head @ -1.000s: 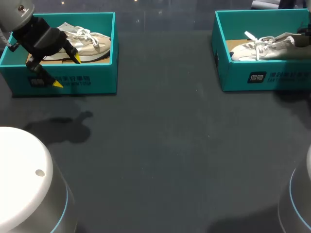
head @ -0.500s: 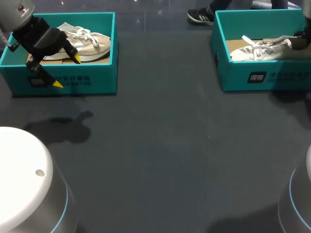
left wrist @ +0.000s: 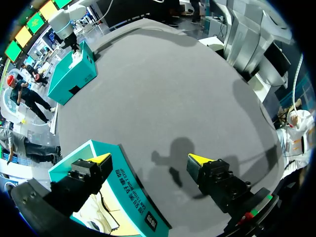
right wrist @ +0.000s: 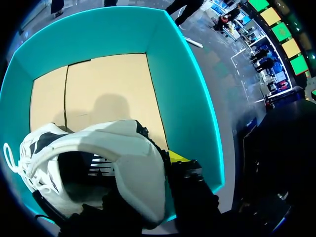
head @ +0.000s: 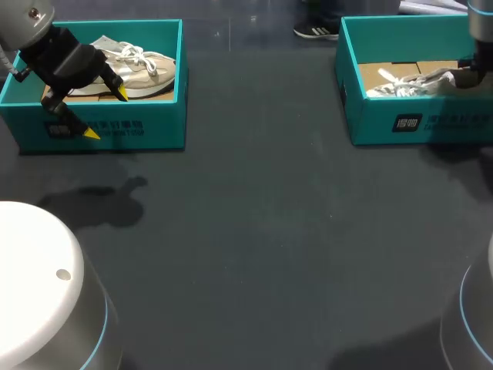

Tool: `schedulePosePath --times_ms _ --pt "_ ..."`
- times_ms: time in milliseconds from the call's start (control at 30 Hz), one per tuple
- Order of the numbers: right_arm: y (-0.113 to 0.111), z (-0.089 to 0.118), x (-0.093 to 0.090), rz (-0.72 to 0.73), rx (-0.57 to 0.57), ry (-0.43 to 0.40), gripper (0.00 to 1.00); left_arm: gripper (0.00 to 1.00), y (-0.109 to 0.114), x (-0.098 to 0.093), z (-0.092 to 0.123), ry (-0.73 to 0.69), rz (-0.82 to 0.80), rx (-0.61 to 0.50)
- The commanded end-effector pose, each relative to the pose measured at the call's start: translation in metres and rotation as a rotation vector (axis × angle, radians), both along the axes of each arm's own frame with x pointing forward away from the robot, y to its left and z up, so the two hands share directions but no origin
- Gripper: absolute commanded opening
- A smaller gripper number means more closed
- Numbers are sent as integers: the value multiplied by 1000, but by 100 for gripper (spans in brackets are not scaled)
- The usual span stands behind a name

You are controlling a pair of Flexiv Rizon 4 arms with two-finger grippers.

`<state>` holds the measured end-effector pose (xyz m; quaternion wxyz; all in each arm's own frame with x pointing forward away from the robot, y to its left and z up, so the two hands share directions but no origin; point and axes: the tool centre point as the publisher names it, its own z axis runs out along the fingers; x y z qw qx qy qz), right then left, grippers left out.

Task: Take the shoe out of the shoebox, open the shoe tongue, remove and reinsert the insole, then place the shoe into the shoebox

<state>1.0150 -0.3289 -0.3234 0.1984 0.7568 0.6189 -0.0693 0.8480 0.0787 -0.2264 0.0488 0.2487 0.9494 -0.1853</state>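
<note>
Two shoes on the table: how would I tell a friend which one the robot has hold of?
On the dark table, find the teal box at the far right corner. The white shoe inside it is the one, pinched at its heel by the right gripper. Unlike the beige shoe lying flat in the left box, its heel is gripped.

1. In the right shoebox [head: 385, 123], the white shoe [head: 412, 83] slides toward the box's right wall and its heel sinks, baring more cardboard floor.
2. The right gripper [right wrist: 150, 173], clamped on the heel, moves down with it.
</note>
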Motion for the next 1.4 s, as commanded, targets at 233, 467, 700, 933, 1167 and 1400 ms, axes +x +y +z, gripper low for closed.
schedulePosePath --times_ms 233,467,700,933,1167,1400 --pt "-1 -10 10 11 10 20 0 100 1 -1 0 -3 0 2" --pt "-2 -17 13 5 13 36 0 100 1 -1 0 -3 0 2" --pt "-5 -27 19 19 45 65 0 100 1 -1 0 -3 0 2" --pt "-6 -34 20 28 65 92 0 100 1 -1 0 -3 0 2" --pt "-6 -35 20 28 70 103 9 100 1 -1 0 -3 0 2" --pt "-7 -37 19 23 79 114 19 100 1 -1 0 -3 0 2"
